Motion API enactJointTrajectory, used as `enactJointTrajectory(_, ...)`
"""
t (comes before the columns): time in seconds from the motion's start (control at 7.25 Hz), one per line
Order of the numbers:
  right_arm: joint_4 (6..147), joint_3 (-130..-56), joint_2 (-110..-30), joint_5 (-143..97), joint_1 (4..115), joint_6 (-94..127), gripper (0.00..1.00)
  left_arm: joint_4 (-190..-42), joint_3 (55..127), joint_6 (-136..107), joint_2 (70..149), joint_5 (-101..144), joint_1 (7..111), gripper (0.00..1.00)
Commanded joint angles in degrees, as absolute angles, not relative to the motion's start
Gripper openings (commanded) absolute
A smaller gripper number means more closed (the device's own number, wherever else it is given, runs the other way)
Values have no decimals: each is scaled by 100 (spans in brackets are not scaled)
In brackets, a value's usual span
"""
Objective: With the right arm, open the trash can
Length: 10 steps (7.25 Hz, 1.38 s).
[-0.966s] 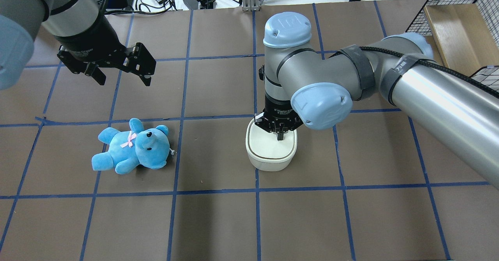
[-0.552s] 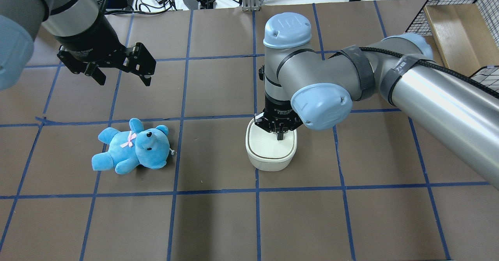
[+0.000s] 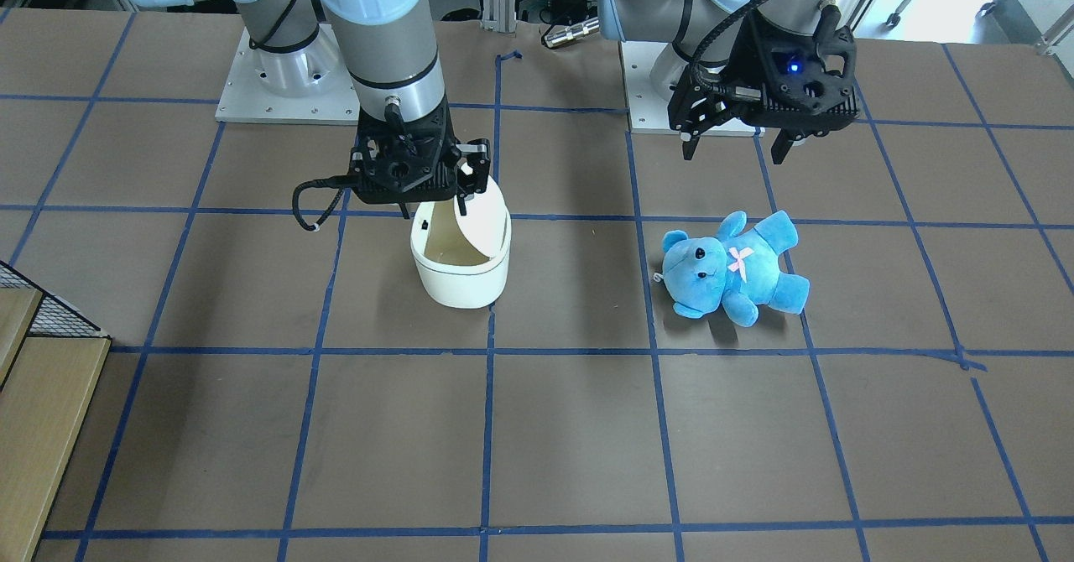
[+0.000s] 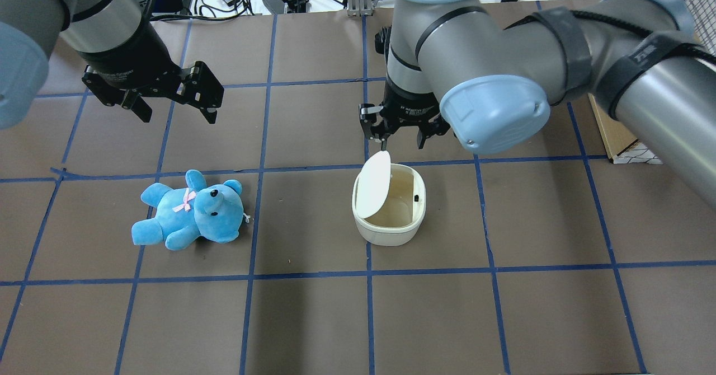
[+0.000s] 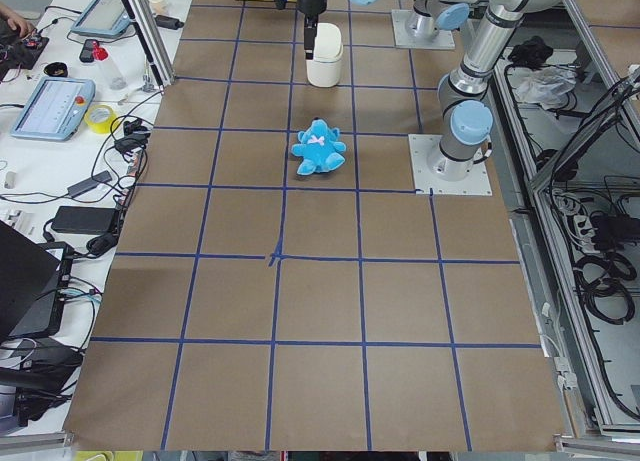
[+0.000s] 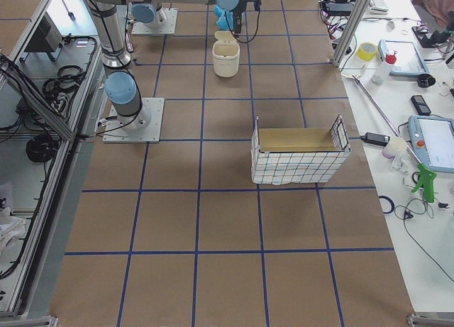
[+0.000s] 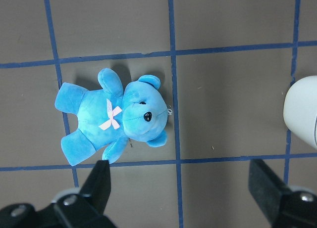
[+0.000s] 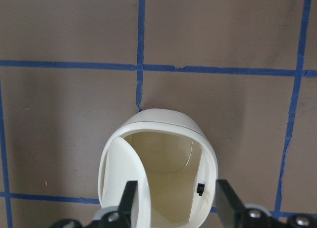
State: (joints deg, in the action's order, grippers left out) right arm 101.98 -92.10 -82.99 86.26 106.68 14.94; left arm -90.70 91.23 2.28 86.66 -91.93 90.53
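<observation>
- The trash can (image 4: 390,232) stands near the middle of the bench (image 4: 313,319), on a crossing of the blue tape lines.
- Its lid (image 4: 373,184) is tipped up almost on edge along the side toward the robot's left. The beige inside is open to view (a small dark nub shows on the inner wall opposite the lid).
- The right pincer (image 4: 401,139) hangs above the can's far rim, pointing down, at the end of the right arm (image 4: 503,56). Its jaws stand well apart and there is nothing between them.
- One finger is very close to the lid's raised tip. No view is clear enough to tell whether it touches the lid or only hangs just beside it.
- As for progress, the opening looks essentially done: the lid is up and the mouth of the can is largely uncovered.
- What seems left is small, namely getting the right arm clear. I cannot tell whether the lid holds this angle unaided.
- The left pincer (image 4: 176,111) hovers over the bench well apart from the can, jaws spread wide and empty.
- A blue teddy bear (image 4: 190,210) lies on the bench below and nearer than the left pincer, apart from the can.
</observation>
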Motion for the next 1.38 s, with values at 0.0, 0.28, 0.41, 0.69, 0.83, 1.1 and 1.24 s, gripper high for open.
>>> enactJointTrajectory(0.0, 9680, -8590, -8472, 8631, 10145, 1468, 100, -9070, 9123, 229, 8666, -9193, 9053, 100)
enactJointTrajectory(0.28, 8897, -8193, -8578, 9102, 9521, 1015, 100, -9070, 9123, 229, 8666, -9193, 9053, 100)
enactJointTrajectory(0.41, 8912, -8174, -8648, 9192, 9379, 811, 100, -9070, 9123, 229, 8666, -9193, 9053, 100)
enactJointTrajectory(0.69, 8807, -8183, -8675, 9481, 9334, 443, 100, -9070, 9123, 229, 8666, -9193, 9053, 100)
enactJointTrajectory(0.83, 8737, -8191, -8701, 9440, 9343, 344, 100, -9070, 9123, 229, 8666, -9193, 9053, 100)
enactJointTrajectory(1.1, 8745, -8209, -8710, 9265, 9378, 352, 100, -9070, 9123, 229, 8666, -9193, 9053, 100)
enactJointTrajectory(1.24, 8771, -8209, -8710, 9116, 9395, 360, 100, -9070, 9123, 229, 8666, -9193, 9053, 100)
